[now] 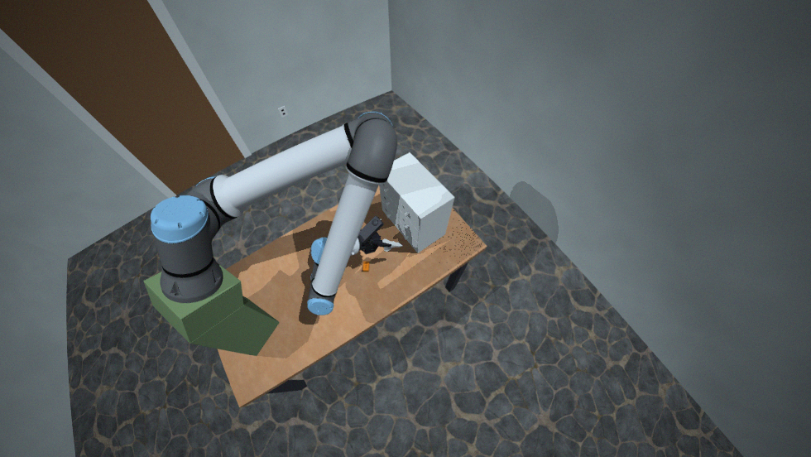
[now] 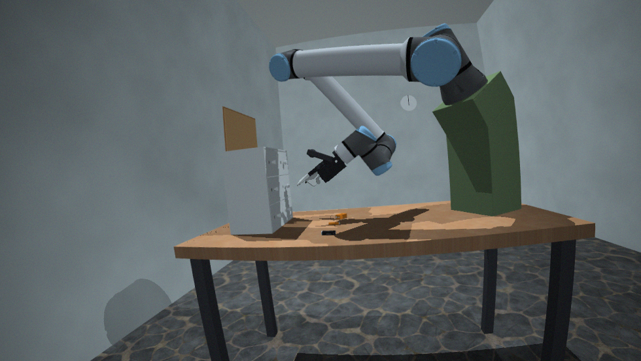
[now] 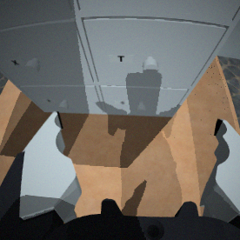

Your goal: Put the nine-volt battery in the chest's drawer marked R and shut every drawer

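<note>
Two spread, empty jaws of the gripper [image 1: 390,245] [image 2: 307,181] [image 3: 141,126] face the chest [image 1: 435,221] [image 2: 248,192] [image 3: 113,43]; find R before gripping any knob at upper centre.

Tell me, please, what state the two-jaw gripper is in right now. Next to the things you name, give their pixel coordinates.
Black two-jaw gripper with pale fingers [image 1: 391,244] [image 2: 308,181]: open wide, holding nothing.
</note>
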`<state>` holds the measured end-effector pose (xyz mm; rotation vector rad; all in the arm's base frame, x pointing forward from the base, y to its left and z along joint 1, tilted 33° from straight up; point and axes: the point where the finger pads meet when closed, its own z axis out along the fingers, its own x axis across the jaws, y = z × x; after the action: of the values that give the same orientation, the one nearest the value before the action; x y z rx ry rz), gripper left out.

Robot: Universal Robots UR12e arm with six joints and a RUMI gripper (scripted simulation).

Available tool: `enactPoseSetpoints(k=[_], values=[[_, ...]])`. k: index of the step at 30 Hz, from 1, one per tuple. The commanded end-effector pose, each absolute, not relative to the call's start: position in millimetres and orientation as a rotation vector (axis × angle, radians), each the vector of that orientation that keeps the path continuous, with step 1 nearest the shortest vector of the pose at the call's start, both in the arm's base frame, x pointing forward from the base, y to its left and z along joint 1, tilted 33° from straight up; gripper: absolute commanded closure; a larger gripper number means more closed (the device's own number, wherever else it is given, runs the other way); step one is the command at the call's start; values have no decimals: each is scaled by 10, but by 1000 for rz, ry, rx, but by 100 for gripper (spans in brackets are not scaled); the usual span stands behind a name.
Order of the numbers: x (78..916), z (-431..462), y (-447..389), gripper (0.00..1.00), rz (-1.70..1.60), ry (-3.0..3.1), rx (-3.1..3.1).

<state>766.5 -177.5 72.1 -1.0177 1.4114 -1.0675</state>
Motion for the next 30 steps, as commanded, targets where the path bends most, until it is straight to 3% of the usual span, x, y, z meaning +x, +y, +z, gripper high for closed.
enactPoseSetpoints(k=[1,30], values=[[7547,771,-1784,0,-988,1496,-1116],[7028,928,-1770,0,-614,1802,-1466]])
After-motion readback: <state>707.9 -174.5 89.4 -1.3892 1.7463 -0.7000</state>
